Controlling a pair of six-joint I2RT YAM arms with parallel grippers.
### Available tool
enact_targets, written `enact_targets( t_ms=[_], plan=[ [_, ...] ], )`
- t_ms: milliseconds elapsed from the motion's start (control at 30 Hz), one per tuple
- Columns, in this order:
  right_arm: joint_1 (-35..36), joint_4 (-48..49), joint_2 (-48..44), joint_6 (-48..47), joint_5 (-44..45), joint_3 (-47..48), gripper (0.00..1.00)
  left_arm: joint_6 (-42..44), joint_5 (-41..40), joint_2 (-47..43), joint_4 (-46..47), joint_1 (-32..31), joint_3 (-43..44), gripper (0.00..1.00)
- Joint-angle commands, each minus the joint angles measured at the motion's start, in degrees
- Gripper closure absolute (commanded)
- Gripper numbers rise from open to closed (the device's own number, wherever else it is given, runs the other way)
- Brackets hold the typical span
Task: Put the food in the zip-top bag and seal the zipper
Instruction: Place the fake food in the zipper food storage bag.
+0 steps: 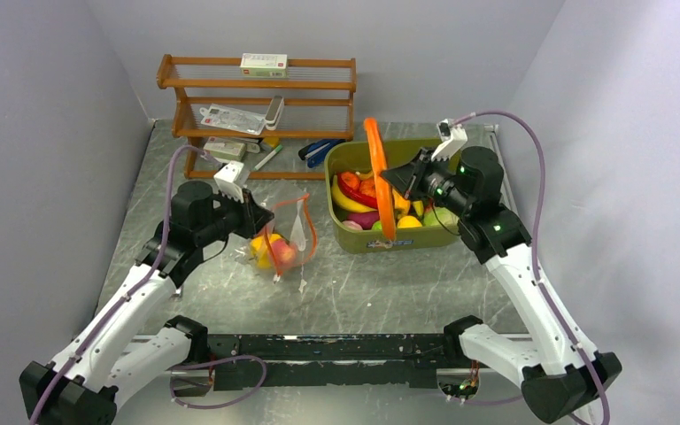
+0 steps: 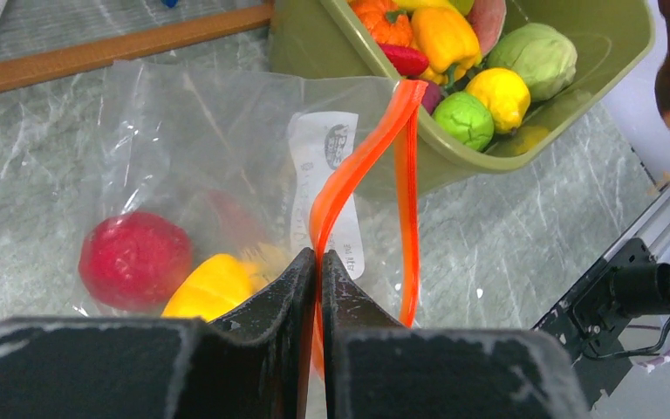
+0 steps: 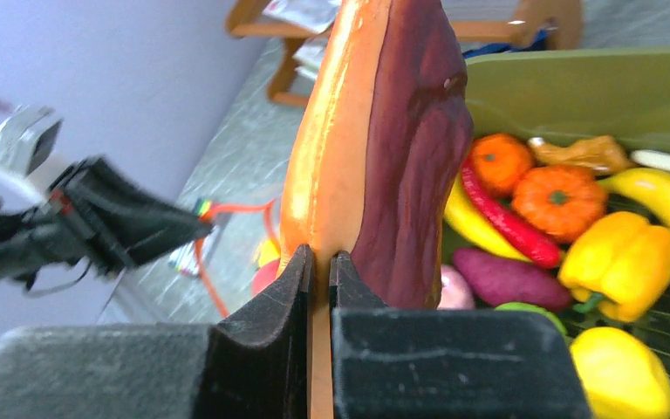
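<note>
top external view: two arms reach over a grey marbled table (image 1: 363, 292). left of centre in the frame, the zip-top bag (image 1: 299, 226) sits on the table with its mouth lifted, a red toy fruit (image 2: 135, 257) and a yellow toy fruit (image 2: 214, 286) inside. the left end effector (image 2: 318, 266) is pinched tight on the bag's red-orange zipper (image 2: 362, 157), with only the strip between its fingers. right of centre, the right end effector (image 3: 320, 266) is clamped just as narrowly on the thin edge of a long orange-and-maroon toy food (image 3: 393, 113), held upright over the olive-green tub (image 1: 425, 239), which is heaped with toy fruits and vegetables (image 3: 624, 253). a wooden rack (image 1: 257, 86) stands at the upper left, behind the bag.
</note>
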Motion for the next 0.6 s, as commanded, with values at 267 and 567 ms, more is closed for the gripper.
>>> enact_targets(
  t_ms=[267,567],
  plan=[
    [-0.1,-1.3,-3.4,9.6,-28.6,0.3,1.0,-1.7,-0.7,2.1,8.1,0.2,3.8,0.93],
    [0.0,-3.3,-5.1,17.2,-34.0,-1.7,1.0,-0.8,0.3,-0.1,9.9,0.3,1.3,0.93]
  ],
)
